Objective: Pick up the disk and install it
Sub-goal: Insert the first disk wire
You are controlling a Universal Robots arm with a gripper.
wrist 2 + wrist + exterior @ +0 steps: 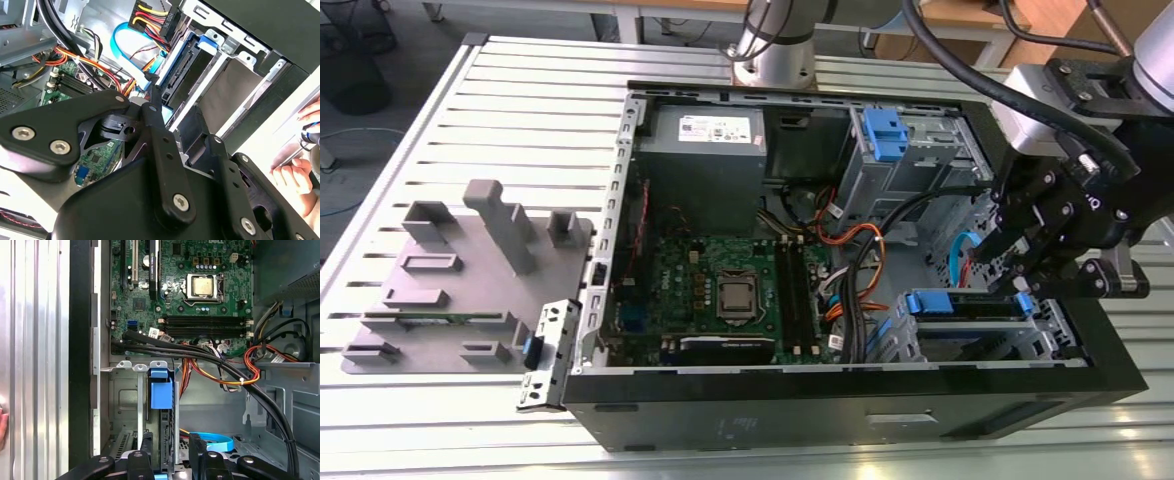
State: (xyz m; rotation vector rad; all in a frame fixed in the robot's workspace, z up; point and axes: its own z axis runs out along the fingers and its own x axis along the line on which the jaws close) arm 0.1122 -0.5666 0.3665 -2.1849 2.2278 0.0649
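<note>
The gripper [170, 445] is positioned astride the disk [161, 396], seated edge-up in a bay [987, 335] at the exterior view's lower right; whether it is clamped cannot be told

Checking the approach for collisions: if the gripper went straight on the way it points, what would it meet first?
Most likely the disk, standing on edge in the grey drive cage directly ahead of the gripper; how close is unclear.
</note>
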